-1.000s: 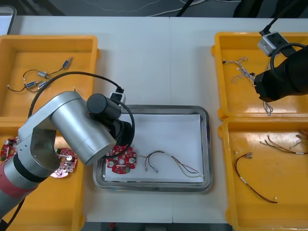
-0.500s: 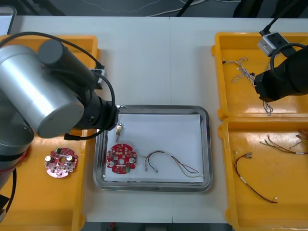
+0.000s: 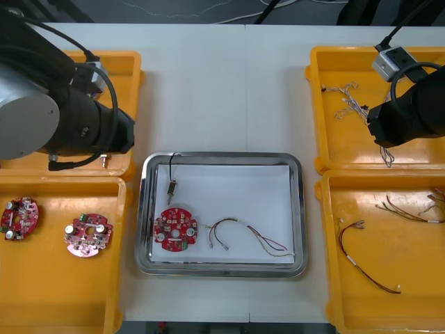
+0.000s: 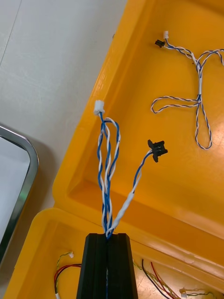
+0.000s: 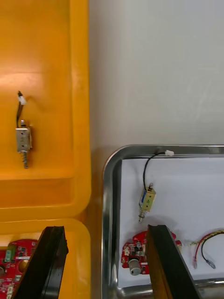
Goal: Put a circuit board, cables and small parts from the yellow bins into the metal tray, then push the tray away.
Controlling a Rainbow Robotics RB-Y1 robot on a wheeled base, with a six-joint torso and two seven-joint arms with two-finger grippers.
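The left tool [image 5: 106,231] is hovering with its black fingers spread wide and empty, above the right edge of the far left yellow bin, near the shiny rectangular metal tray [image 3: 300,209] on the light tabletop [image 3: 229,83]. Inside the tray, a small metal part with a black wire [image 3: 171,186] is lying just beyond a round red circuit board [image 3: 174,228], and thin coloured cables [image 3: 224,231] are resting beside the board. The right tool [image 4: 109,238] is hanging above the far right yellow plastic bin [image 3: 317,104], clamping a twisted blue and white cable [image 4: 108,163].
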